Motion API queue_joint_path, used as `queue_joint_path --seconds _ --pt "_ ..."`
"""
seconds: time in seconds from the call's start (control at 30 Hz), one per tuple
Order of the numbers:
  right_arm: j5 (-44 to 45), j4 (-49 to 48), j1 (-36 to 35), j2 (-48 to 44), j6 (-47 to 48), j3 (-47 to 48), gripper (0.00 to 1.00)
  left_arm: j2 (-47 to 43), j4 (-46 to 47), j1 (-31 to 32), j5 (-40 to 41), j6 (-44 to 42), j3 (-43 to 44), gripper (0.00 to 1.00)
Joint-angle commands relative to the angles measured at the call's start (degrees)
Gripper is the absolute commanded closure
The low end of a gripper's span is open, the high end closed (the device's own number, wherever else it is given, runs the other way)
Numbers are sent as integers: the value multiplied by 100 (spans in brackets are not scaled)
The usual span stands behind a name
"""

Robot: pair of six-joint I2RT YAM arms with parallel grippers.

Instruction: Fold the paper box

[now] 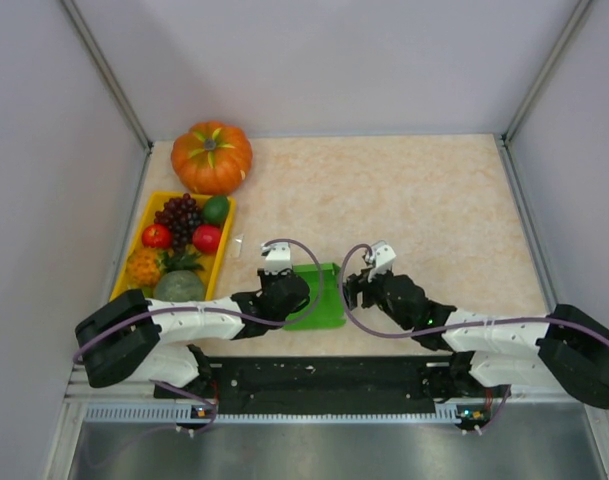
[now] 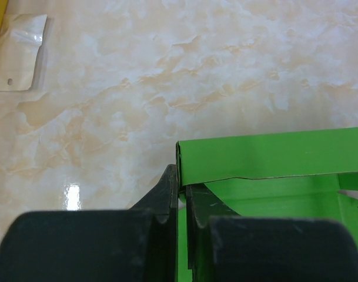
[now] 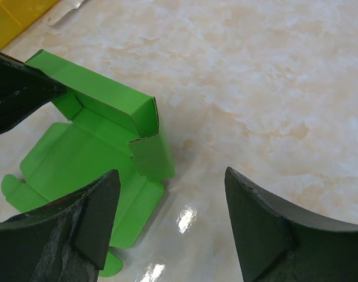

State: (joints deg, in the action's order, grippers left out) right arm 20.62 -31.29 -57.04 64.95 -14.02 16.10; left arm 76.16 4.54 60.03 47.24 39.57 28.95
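The paper box (image 1: 320, 297) is a bright green card sheet, partly folded, lying on the table near the front edge between both arms. In the left wrist view its far wall (image 2: 273, 155) stands upright and my left gripper (image 2: 181, 197) is shut on the left end of that wall, one finger outside and one inside. In the right wrist view the paper box (image 3: 96, 153) lies at the left with one wall raised and side flaps flat. My right gripper (image 3: 170, 226) is wide open and empty, just right of the box, its left finger over a flat flap.
A yellow tray (image 1: 133, 256) with grapes, apples and other fruit sits at the left. An orange pumpkin (image 1: 212, 156) stands behind it. A small clear plastic bag (image 2: 17, 53) lies on the table beside the tray. Grey walls enclose the table.
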Motion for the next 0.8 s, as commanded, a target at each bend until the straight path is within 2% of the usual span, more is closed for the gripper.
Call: queue_joint_path --seconds 0.0,0.07,0.1,0.13,0.17,0.23,0.33,0.37,0.47,0.6,0.7,0.77 --pt "-594 123 140 -53 143 68 29 -49 30 -9 136 -231 173 100" --pt "-455 124 192 209 311 192 37 -57 56 -9 110 -266 172 100" --pt "-602 -8 419 263 356 175 41 -66 56 -18 101 -274 164 100" --pt "-882 -131 578 281 304 131 49 -75 82 -9 83 -283 146 100" --pt "-1328 -480 727 334 216 0 53 -84 91 -18 57 -327 137 100" --pt "-1551 -711 974 378 101 -89 58 -93 126 -9 22 -354 111 100" --pt "-2034 -844 992 807 557 33 56 -93 179 -18 -13 -397 93 100" --pt "-2506 -783 993 966 715 269 54 -84 231 -18 -31 -424 85 100" --pt "-3001 -650 984 1599 1120 656 52 -84 258 -9 -49 -459 85 100" --pt "-3134 -992 984 1811 1261 728 52 -119 285 -9 -75 -485 76 100" --pt "-3064 -949 984 1855 1358 842 57 -119 320 -9 -110 -521 58 100" --pt "-2837 -976 975 1802 1358 886 64 -110 329 -9 -110 -529 49 100"
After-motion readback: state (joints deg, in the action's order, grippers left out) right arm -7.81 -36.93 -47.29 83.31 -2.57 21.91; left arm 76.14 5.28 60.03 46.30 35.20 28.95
